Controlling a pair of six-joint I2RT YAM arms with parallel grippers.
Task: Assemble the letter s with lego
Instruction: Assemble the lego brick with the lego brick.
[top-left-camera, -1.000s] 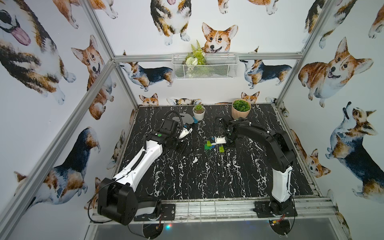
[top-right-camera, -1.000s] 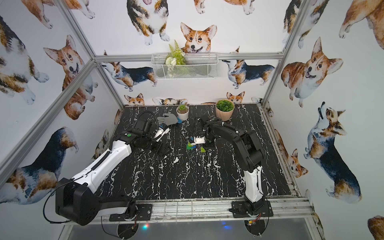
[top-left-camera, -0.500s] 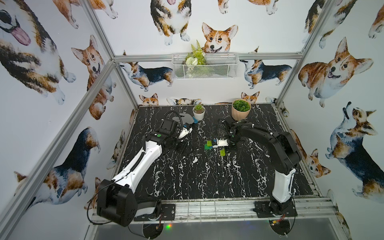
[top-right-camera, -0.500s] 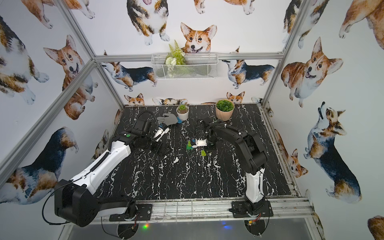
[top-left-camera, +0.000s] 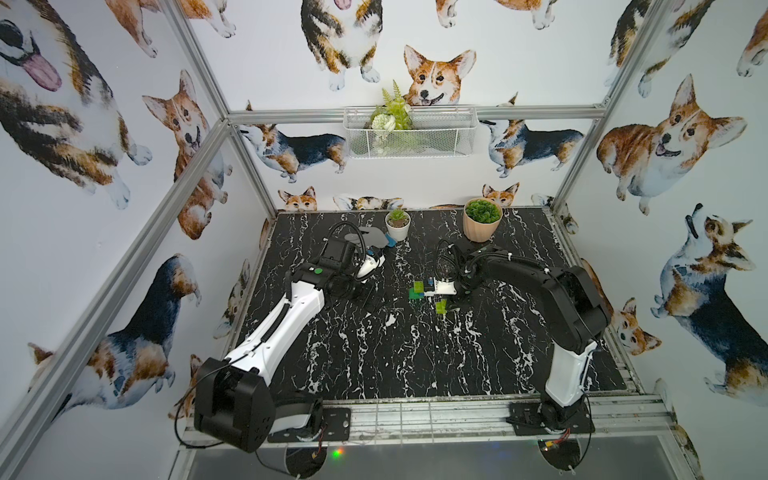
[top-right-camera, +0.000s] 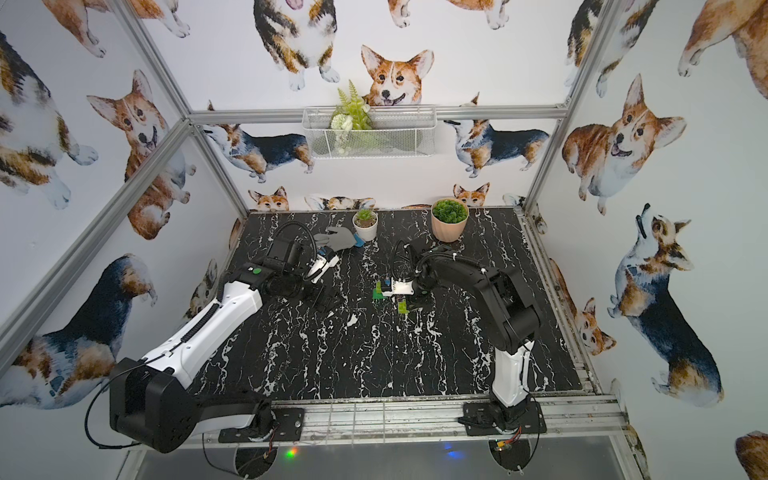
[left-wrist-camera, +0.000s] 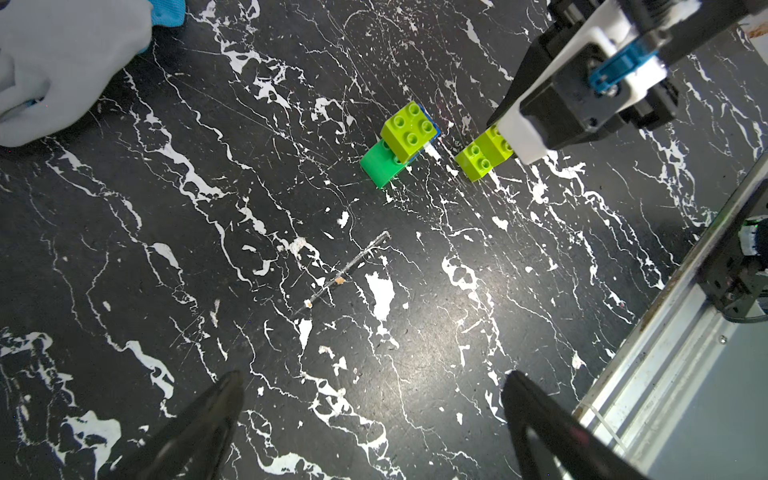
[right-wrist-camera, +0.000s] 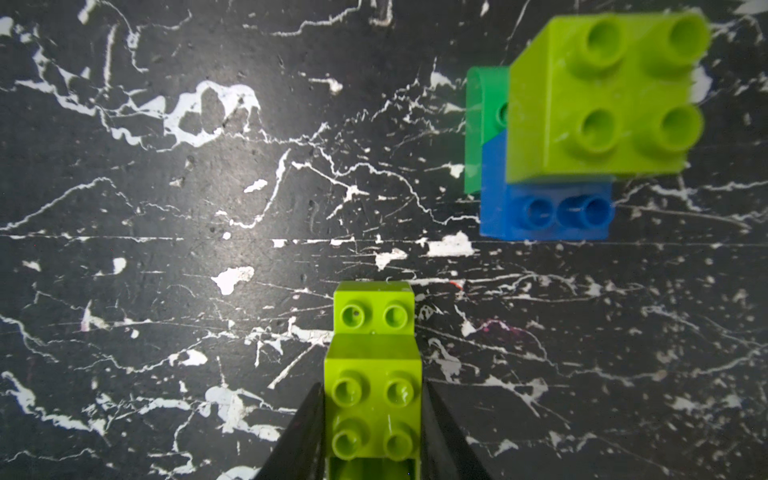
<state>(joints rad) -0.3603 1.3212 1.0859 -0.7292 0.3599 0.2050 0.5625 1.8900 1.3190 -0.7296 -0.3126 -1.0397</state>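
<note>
My right end effector (right-wrist-camera: 372, 388) straddles the lime pair (right-wrist-camera: 374, 332) on the bench (right-wrist-camera: 166, 291); clenched or let go, I cannot tell; the pair's long axis runs out between the fingers; the blue-and-green stack (right-wrist-camera: 602, 95) sits near, apart, toward my left arm; the left end effector (left-wrist-camera: 374, 415) hangs spread wide, farther off.

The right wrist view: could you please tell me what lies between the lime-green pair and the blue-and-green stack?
Only bare tabletop; the lime-green pair and the stack stand apart, as the right wrist view shows.
</note>
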